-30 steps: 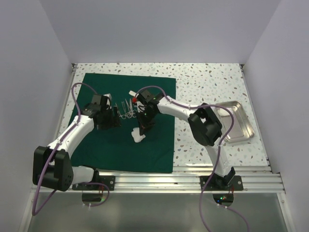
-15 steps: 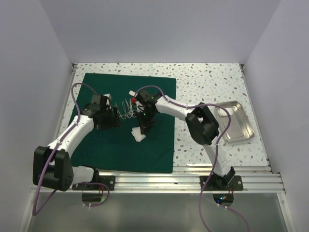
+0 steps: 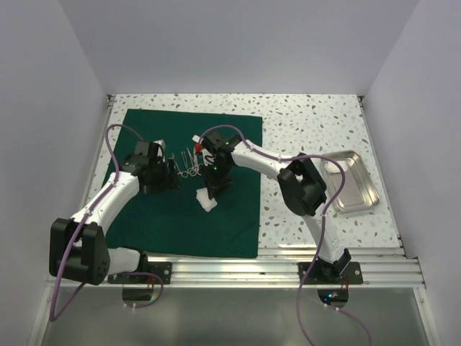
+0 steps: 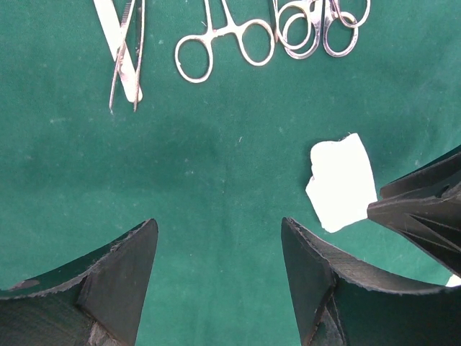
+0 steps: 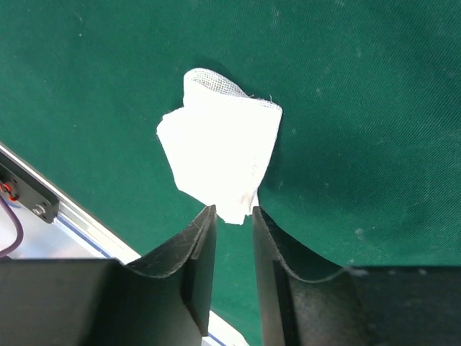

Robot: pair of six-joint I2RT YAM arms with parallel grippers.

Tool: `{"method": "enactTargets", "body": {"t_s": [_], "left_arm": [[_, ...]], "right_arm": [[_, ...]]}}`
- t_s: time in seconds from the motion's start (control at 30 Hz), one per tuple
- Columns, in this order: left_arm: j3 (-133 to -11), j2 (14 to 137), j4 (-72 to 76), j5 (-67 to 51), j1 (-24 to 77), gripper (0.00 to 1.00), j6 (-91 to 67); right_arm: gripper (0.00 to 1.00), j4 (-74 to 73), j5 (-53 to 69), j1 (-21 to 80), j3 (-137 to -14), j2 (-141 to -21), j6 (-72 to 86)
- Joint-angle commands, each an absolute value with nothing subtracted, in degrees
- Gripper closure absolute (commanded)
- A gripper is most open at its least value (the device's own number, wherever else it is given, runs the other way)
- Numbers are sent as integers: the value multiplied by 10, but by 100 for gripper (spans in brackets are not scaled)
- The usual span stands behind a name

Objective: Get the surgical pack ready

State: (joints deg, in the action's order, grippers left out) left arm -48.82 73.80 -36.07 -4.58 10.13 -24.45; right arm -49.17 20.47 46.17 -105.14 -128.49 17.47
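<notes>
Right wrist view: my R gripper [image 5: 232, 211] has just gone from shut to a narrow gap. The tips stand slightly apart, low over the cloth [image 5: 360, 108], w/ one corner of the gauze [image 5: 216, 148] right at the mouth of the gap. The gauze lies loosely folded on the cloth, not lifted, and green shows between the jaws. Judgement: this is the release step, and the gauze is let go or nearly so. I cannot confirm that the corner is fully free.

Top external view:
- Gauze pos. is approx. unchanged vs. a moment ago. It sits near the cloth centre, on the side of the instruments [image 4: 223, 43] nearer my bases.
- R arm has shifted only slightly.

Meaning for the task: the gauze now rests on the cloth along w/ the instruments, so the contents are in place. Folding looks not yet begun.

L gripper [image 4: 218, 223]: wide, nothing between the jaws. It hovers over bare cloth, gauze just beside it, instruments ahead.

Cloth location and orientation:
- Spread flat as a broad sheet on the left half of the table [image 3: 310, 122].
- Well apart from the tray [image 3: 356, 180] at the right.
- Edges run approx. parallel to the table edges, w/ no corner turned in.
- Shape is near-square, so I cannot call a long axis w/ confidence.
</notes>
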Motion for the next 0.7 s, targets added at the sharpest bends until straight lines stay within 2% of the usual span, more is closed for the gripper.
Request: {"method": "enactTargets", "body": {"t_s": [0.0,0.1,0.67], "left_arm": [[-480,736,-342,-59,96,27,-237],[-477,735,-341,-62,95,27,-237],[-473,731,-339,-69,91,27,-237]], "right_arm": [[69,-512,213,462,-1060,-1281,167],[62,-511,213,462,-1057,-1281,165],[60,-497,227,473,-1033,-1302,171]]}}
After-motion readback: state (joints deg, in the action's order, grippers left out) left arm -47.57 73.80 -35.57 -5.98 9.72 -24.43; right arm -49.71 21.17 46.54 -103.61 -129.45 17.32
